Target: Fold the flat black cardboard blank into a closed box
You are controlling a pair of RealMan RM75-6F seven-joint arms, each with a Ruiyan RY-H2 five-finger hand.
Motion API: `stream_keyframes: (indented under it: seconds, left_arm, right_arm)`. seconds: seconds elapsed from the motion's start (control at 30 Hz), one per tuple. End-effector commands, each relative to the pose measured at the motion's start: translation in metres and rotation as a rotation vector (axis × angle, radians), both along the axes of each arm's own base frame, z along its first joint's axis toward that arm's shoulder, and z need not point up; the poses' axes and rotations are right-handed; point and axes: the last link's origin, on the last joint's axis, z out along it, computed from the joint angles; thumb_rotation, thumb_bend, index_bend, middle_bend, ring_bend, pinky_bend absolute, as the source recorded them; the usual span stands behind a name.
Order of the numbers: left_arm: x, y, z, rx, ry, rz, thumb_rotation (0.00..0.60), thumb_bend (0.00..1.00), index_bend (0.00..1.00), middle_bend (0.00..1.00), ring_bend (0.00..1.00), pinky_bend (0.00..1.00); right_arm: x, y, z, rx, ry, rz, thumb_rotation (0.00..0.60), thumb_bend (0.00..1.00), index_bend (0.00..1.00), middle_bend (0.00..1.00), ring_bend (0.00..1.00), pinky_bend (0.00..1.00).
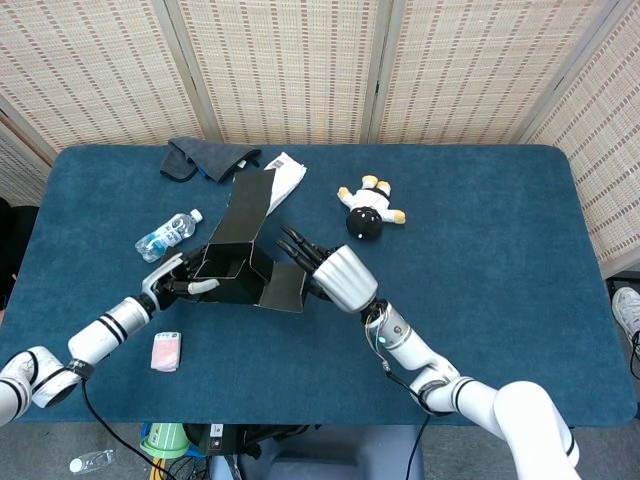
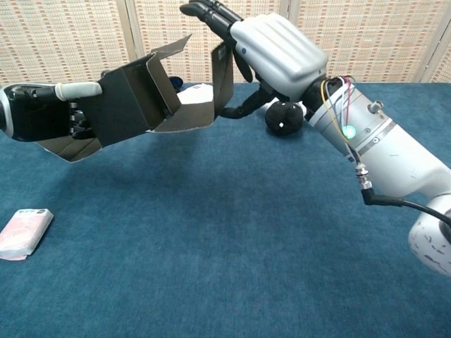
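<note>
— Where is the black cardboard box right now?

— Held up off the blue surface, partly folded, toward the surface's left side, well to the left of the plush toy. One long flap stands up toward the grey cloth, and another flap sticks out on the plush toy's side.

— Who has hold of it?

— The left hand grips the box body on the side away from the plush toy, fingers wrapped over its edge.

— And the right hand?

— Its fingers are spread and extended, reaching past the top edge of the side flap. It presses, grasping nothing.

— Anything else near the box?

— A water bottle and a small pink packet lie beyond the box from the plush toy; a white packet lies beside the upright flap.
</note>
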Motion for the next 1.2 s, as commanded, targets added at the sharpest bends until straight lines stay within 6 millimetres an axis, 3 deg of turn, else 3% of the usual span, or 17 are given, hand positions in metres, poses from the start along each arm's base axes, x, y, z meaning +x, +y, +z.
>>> stream_keyframes:
  seconds: [0.03, 0.5, 1.2]
  left_arm:
    - [0.002, 0.0, 0.001, -0.002, 0.0, -0.006, 0.6, 0.15, 0.2, 0.19, 0.57, 0.74]
    - [0.007, -0.002, -0.005, -0.005, 0.076, -0.062, 0.6, 0.15, 0.2, 0.19, 0.57, 0.74]
    - [-0.001, -0.012, -0.047, 0.058, 0.326, -0.212, 0.6, 0.15, 0.18, 0.19, 0.57, 0.74]
  right_arm:
    - [0.006, 0.0, -0.002, -0.002, -0.004, 0.018, 0.6, 0.0, 0.0, 0.0, 0.7, 1.0]
    - [0.022, -0.005, -0.006, 0.002, 0.009, 0.048, 0.6, 0.0, 0.0, 0.02, 0.7, 1.0]
    - [-0.001, 0.006, -0.037, 0.083, 0.207, 0.085, 0.6, 0.0, 0.0, 0.11, 0.72, 1.0]
